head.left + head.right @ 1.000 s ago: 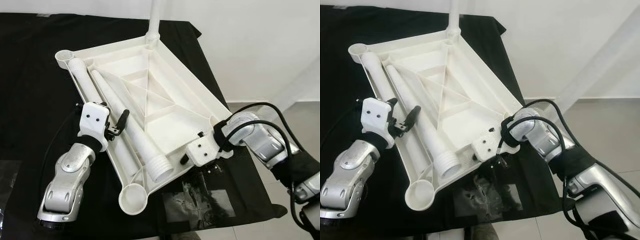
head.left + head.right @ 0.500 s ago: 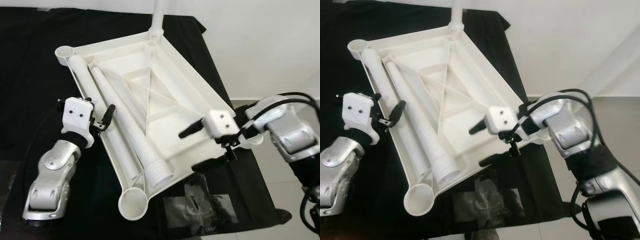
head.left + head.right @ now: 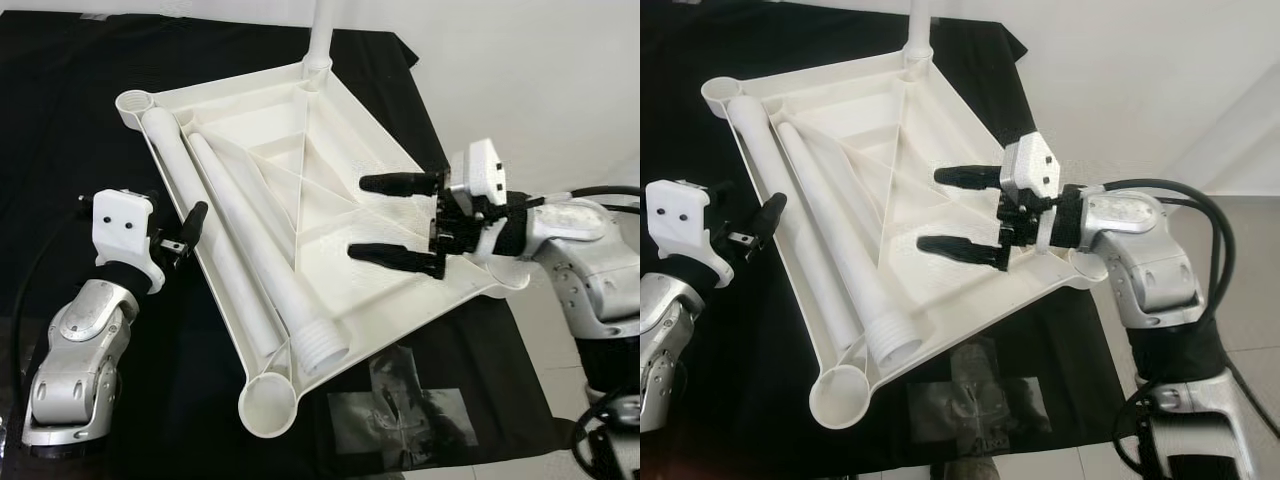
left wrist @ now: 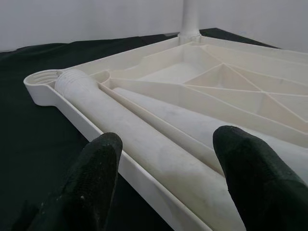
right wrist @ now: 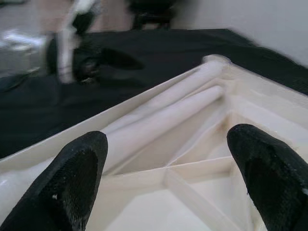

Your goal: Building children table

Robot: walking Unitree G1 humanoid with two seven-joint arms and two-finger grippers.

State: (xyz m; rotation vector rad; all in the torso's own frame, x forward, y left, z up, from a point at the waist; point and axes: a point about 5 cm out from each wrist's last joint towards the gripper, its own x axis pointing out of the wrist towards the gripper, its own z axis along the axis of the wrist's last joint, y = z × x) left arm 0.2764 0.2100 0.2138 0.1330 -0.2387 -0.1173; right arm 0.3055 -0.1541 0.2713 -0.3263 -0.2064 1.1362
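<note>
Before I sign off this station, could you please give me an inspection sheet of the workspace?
Surface: black cloth covering the table.
Job's things: white tabletop lying upside down; two loose legs resting inside it; one leg upright in the far corner socket.
Clutter: clear plastic bag on the cloth's near edge.
Grippers: left gripper open beside the tabletop's left rim; right gripper open above the ribs.
Cables: black cable looping along the right arm.
Surroundings: white wall.

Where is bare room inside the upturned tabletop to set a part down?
The ribbed bays of the tabletop beneath the open right gripper are bare. The edge near the open left gripper is crowded by two loose legs; one leg stands screwed in.
</note>
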